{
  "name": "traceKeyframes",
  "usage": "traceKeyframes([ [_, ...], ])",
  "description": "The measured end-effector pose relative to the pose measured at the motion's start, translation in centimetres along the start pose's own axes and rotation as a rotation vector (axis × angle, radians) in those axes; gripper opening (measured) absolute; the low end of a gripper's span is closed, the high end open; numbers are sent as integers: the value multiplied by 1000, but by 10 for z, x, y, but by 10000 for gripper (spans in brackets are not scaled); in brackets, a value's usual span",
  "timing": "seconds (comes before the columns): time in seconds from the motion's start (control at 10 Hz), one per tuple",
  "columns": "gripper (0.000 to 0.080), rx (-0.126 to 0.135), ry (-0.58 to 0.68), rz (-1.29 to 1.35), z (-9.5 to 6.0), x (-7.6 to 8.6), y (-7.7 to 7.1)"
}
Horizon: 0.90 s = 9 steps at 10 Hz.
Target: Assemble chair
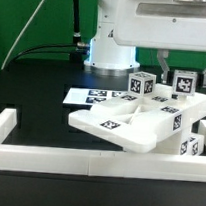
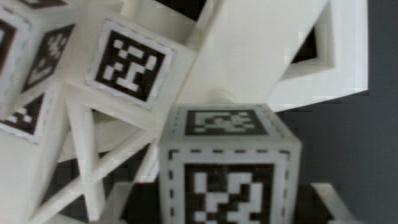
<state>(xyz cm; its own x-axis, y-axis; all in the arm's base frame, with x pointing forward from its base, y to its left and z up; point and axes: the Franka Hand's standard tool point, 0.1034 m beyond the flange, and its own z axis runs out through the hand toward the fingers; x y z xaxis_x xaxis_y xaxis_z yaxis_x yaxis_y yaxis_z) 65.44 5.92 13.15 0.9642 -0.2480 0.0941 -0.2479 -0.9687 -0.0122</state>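
The part-built white chair [image 1: 125,121] lies on the black table towards the exterior view's right, a flat panel with tagged blocks standing on and beside it. My gripper [image 1: 183,75] hangs over its far right end, shut on an upright tagged white block [image 1: 183,86]. In the wrist view that block [image 2: 224,170] fills the space between my fingertips, with the gripper [image 2: 224,208] closed round its upper part. Just beside it stand a barred white frame [image 2: 89,160] and a tagged panel [image 2: 128,62] of the chair. Another tagged block [image 1: 141,84] stands to the held one's left.
The marker board [image 1: 92,95] lies flat behind the chair. A long low white border rail [image 1: 46,164] runs along the table's front, with a short arm up the left side [image 1: 1,126]. A small tagged block [image 1: 190,148] sits at the chair's right. The arm's base [image 1: 110,51] stands behind.
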Motion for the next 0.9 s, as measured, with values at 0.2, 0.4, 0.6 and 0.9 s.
traceKeyframes([
  [0.2, 285, -1, -8, 1, 1, -2, 0],
  [0.4, 285, -2, -15, 12, 1, -4, -4],
  [0.6, 285, 1, -4, 21, 1, -5, -12],
  [0.9, 285, 3, 18, 22, 1, -1, -12],
])
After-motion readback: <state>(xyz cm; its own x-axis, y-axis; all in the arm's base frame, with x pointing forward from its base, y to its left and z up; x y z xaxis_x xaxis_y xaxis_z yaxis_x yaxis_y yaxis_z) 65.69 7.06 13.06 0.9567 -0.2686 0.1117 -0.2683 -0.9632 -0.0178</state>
